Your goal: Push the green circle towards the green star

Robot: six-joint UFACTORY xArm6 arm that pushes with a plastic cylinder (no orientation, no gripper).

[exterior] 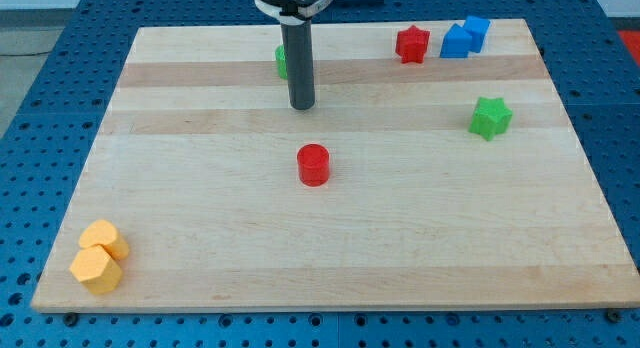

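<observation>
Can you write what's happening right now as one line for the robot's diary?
my tip: just right of and below green circle, which the rod mostly hides | green star: far to the view's right | red cylinder: below tip, apart | contact: cannot tell

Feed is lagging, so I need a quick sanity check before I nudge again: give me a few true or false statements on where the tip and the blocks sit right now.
1. My tip rests just to the view's right of the green circle, which the rod partly hides. True.
2. The green star lies at the view's left edge. False: it sits at the view's right, below the blue blocks.
3. The red cylinder sits near the middle of the board, below my tip. True.
4. The red star touches the green star. False: they are well apart, the red star nearer the view's top.
5. Two yellow blocks sit at the view's bottom left. True.
</observation>
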